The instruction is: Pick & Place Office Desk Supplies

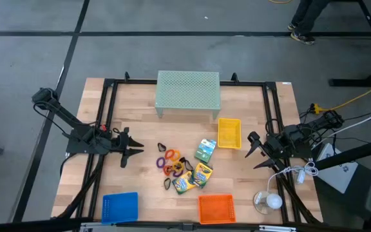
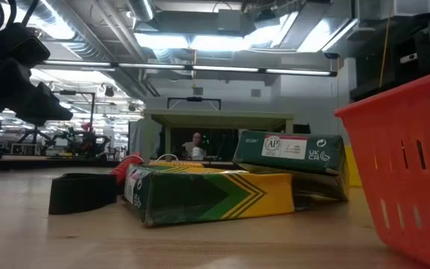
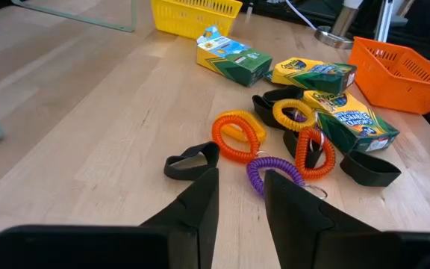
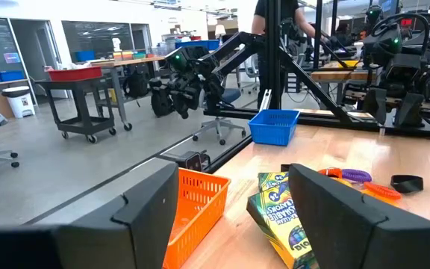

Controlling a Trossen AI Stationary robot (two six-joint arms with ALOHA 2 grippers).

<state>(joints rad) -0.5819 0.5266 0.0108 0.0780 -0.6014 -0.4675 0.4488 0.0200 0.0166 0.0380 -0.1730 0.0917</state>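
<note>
The supplies lie in a loose cluster near the table's middle, between the two arms: purple ring [image 3: 275,170], orange rings [image 3: 239,136], two yellow rings [image 3: 293,113], black bands [image 3: 191,161] and three crayon boxes [image 1: 201,174], with the pale green mesh riser [image 1: 187,91] behind them. The left gripper [image 1: 136,151] hovers just beside the cluster, its fingers [image 3: 192,213] a narrow gap apart and holding nothing, the purple ring and a black band lying just ahead of the tips. The right gripper [image 1: 254,151] waits spread wide and empty on the cluster's other side, well apart from the boxes
</note>
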